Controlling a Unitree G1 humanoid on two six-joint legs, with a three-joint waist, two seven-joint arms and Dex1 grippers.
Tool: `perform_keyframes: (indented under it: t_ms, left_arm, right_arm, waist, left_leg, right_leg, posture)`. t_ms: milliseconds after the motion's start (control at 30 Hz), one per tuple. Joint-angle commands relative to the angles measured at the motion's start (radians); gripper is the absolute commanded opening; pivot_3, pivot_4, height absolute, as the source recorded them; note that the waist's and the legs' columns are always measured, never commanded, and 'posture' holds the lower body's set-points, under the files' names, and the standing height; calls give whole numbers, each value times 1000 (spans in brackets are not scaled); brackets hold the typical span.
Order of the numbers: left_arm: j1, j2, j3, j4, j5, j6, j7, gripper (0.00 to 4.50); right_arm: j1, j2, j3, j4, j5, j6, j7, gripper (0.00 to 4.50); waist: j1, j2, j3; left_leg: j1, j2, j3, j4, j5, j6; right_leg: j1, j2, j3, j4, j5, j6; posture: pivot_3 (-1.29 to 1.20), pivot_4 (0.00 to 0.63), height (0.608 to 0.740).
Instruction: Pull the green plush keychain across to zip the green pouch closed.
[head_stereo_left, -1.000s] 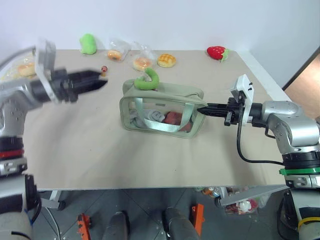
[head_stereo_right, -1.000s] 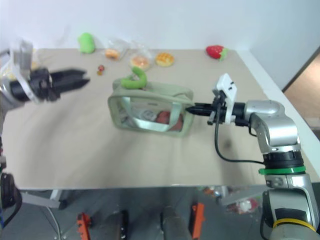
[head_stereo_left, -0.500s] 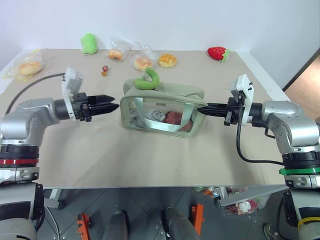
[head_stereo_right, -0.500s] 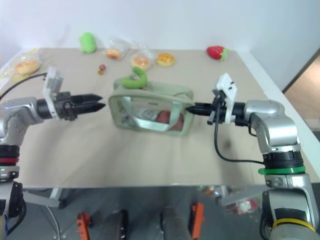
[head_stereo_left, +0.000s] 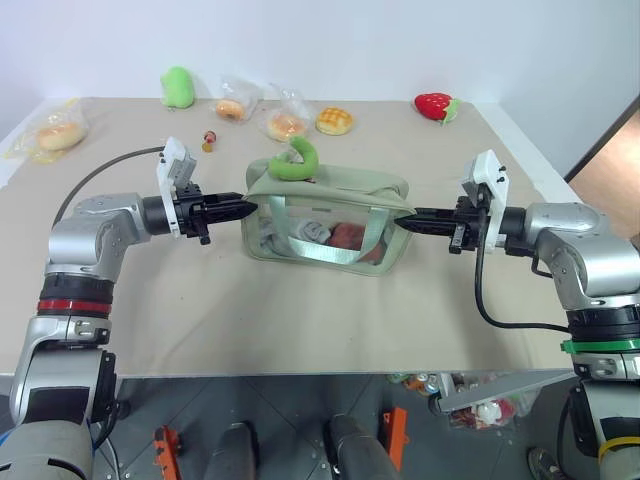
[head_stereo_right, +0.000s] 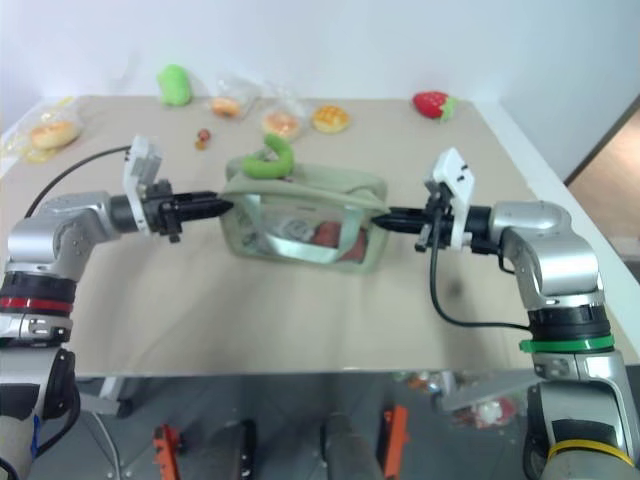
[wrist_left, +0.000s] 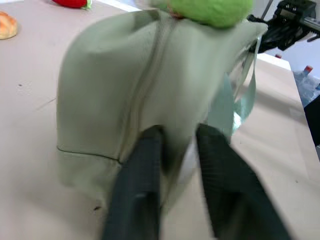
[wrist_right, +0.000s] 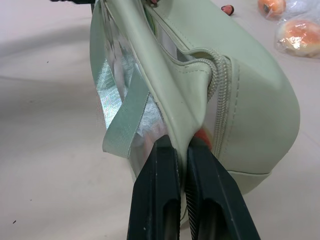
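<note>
The green pouch (head_stereo_left: 325, 218) stands mid-table with its clear window toward me and its top zipper partly open at the right end (wrist_right: 220, 85). The green plush keychain (head_stereo_left: 297, 160) curls up from the pouch's top near its left end, and its underside shows in the left wrist view (wrist_left: 210, 10). My left gripper (head_stereo_left: 238, 207) is at the pouch's left end, with its fingers (wrist_left: 142, 165) still apart. My right gripper (head_stereo_left: 405, 220) is shut on the pouch's right end, just below the zipper (wrist_right: 182, 145).
Along the table's far edge lie a larger green plush blob (head_stereo_left: 176, 87), wrapped buns (head_stereo_left: 232, 105) (head_stereo_left: 285, 122), a bare bun (head_stereo_left: 333, 121) and a strawberry plush (head_stereo_left: 433, 104). Another bagged bun (head_stereo_left: 50, 135) lies far left. The table's right edge (head_stereo_left: 545, 165) runs close behind my right arm.
My left arm swung in from the left and lower, reached the pouch's left end, and its fingers have not yet closed on the fabric. The right gripper kept its hold and did not move.
</note>
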Motion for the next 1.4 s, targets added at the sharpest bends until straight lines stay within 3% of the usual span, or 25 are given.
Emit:
perform_keyframes:
  t_ms: [33, 400, 433, 533, 800, 967, 1267, 1400]
  left_arm:
    - [-37, 1, 57, -19, -35, -8, 1, 32]
    - [3, 27, 28, -102, -23, 28, -9, 32]
    - [6, 27, 26, -106, -20, 28, -8, 0]
    - [6, 26, 24, -102, -11, 22, -4, 0]
    - [19, 25, 22, -124, -13, 27, -1, 0]
    - [31, 30, 26, -143, -16, 30, 2, 0]
    - [36, 27, 26, -145, -11, 17, 10, 0]
    - [48, 24, 28, -157, -14, 16, 20, 0]
  right_arm:
    - [0, -10, -33, -28, 12, -7, -6, 0]
    - [-9, 0, -43, -13, 27, 13, -21, 0]
    - [-15, 1, -54, -9, 41, 30, -24, 552]
    - [-22, -10, -81, -30, 100, 71, 7, 1362]
    - [-109, -43, -174, -10, 192, 106, 19, 4116]
    - [-252, -1, -210, 30, 250, 115, -10, 4116]
    - [-419, 193, 134, 124, -50, -108, -21, 4116]
    - [-461, 244, 174, 160, -104, -173, -1, 4116]
  waist:
    - [0, 0, 0]
    - [0, 0, 0]
    - [0, 0, 0]
    - [0, 0, 0]
    - [0, 2, 1]
    - [0, 2, 1]
    - [-8, 3, 2]
    - [0, 3, 2]
  left_leg:
    - [0, 0, 0, 0, 0, 0]
    - [0, 0, 0, 0, 0, 0]
    - [0, 0, 0, 0, 0, 0]
    - [0, 0, 0, 0, 0, 0]
    - [0, 0, 0, 0, 0, 0]
    - [0, 0, 0, 0, 0, 0]
    - [-1, 0, 1, 0, 0, 0]
    - [-3, 1, -1, -1, 0, 0]
  right_leg:
    - [0, 0, 0, 0, 0, 0]
    - [0, 0, 0, 0, 0, 0]
    - [0, 0, 0, 0, 0, 0]
    - [0, 0, 0, 0, 0, 0]
    - [0, 0, 0, 0, 0, 0]
    - [0, 0, 0, 0, 0, 0]
    - [-2, 0, 1, 0, 0, 0]
    - [-3, 1, -1, 1, 0, 1]
  posture:
    - [0, 150, 740]
    - [0, 150, 740]
    - [0, 150, 740]
    - [0, 150, 740]
    - [0, 150, 740]
    - [0, 150, 740]
    - [0, 150, 740]
    - [0, 150, 740]
